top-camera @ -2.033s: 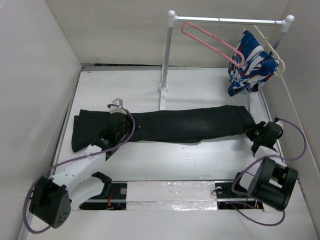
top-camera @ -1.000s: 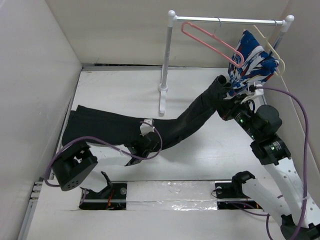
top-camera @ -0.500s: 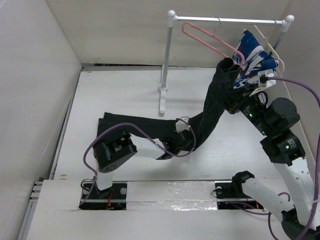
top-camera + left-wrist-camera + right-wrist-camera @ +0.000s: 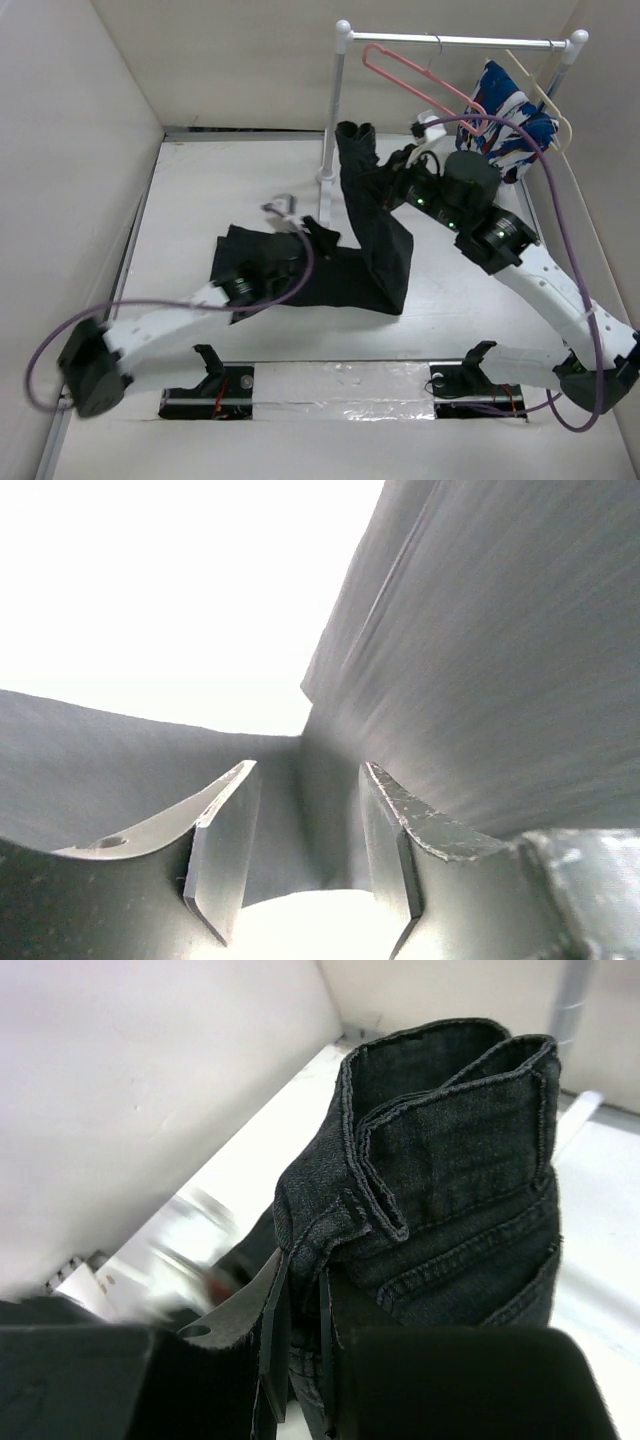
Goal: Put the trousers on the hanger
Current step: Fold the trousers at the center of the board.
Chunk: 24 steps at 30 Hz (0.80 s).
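On the bench (image 4: 220,170) about half of the trousers' length lies fairly flat mid-surface, while the waistband end is hoisted up beside the rack post (image 4: 332,110), below and left of the hanger (image 4: 418,84). Right claw (image 4: 303,1272) is nearly closed, pinching the waistband edge; the wrist view shows the seam clamped between its fingers. Left claw (image 4: 307,770) has its jaws parted with dark fabric right ahead of the tips; nothing looks pinched, so I read it as let go, hovering at the fold low on the legs. Pink hanger hangs by its hook on the rail (image 4: 480,42), loop bare, no fabric through or over it. Progress, judged: the lift has begun, but the threading or draping over the hanger bar is not done, and about half of the garment's length is yet to be raised. No real containers in view. The only things carrying anything are the hangers: a cream hanger (image 4: 540,95) at the right end of the rail holds a blue, white and red patterned garment (image 4: 505,115), and the pink one holds nothing.
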Each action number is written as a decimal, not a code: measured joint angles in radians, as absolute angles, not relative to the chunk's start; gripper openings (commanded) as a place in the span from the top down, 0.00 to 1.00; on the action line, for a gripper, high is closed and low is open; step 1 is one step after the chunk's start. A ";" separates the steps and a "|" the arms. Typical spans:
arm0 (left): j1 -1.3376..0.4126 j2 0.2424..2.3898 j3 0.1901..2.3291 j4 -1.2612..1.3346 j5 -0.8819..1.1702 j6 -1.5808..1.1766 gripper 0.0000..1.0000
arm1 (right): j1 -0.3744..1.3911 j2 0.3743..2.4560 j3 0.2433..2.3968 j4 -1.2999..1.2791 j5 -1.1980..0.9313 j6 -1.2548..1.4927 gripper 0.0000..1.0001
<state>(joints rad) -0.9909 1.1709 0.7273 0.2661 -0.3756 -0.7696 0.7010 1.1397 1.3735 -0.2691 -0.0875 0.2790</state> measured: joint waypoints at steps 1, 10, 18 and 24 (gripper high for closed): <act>-0.952 1.060 0.714 0.236 -0.393 -0.766 0.60 | 0.724 1.169 1.383 -0.262 -0.079 0.278 1.00; -0.707 0.525 0.802 -0.047 -0.485 -0.696 0.63 | 0.922 1.517 1.532 -0.150 -0.003 0.281 1.00; -0.704 0.454 0.841 -0.208 -0.547 -0.678 0.63 | 1.110 2.011 1.724 -0.054 -0.032 0.320 0.25; -0.704 0.382 0.808 -0.250 -0.580 -0.697 0.62 | 1.177 2.017 1.569 -0.038 -0.041 0.334 0.17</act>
<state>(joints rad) -0.7040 0.3817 0.8082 -0.2504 -0.5797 -0.6971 1.1767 2.0167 1.5688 -0.0383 -0.0414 0.3344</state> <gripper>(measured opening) 0.382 0.878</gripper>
